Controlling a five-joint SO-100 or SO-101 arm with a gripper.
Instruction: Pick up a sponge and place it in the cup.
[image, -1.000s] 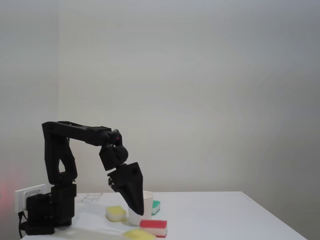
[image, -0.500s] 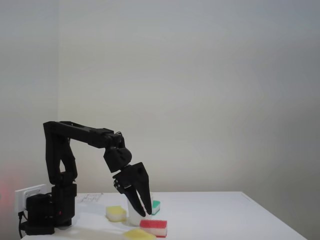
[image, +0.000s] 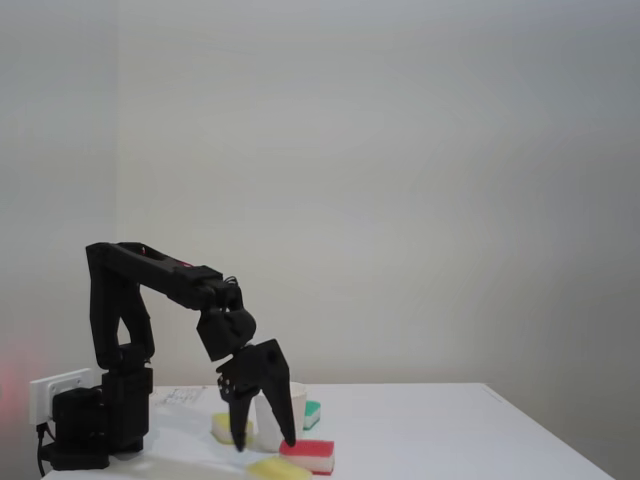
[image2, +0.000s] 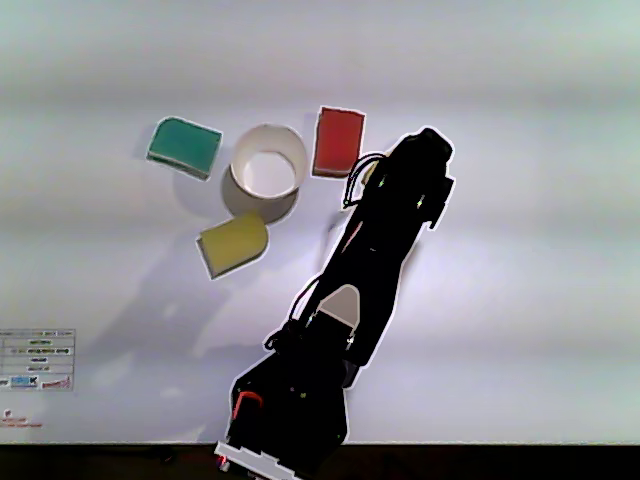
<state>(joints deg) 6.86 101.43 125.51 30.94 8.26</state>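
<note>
1. Fixed view: fingers (image: 264, 442) spread apart, empty, tips pointed down just above the sponge (image: 279, 469) at the surface's (image: 420, 430) front edge.
2. Step looked like the reach; next: lower, straddle, close.
3. Cup (image2: 268, 167) stood empty beside the red-topped sponge (image2: 338, 141).
4. Arm (image: 160, 272) folded forward, wrist bent steeply down.
</note>
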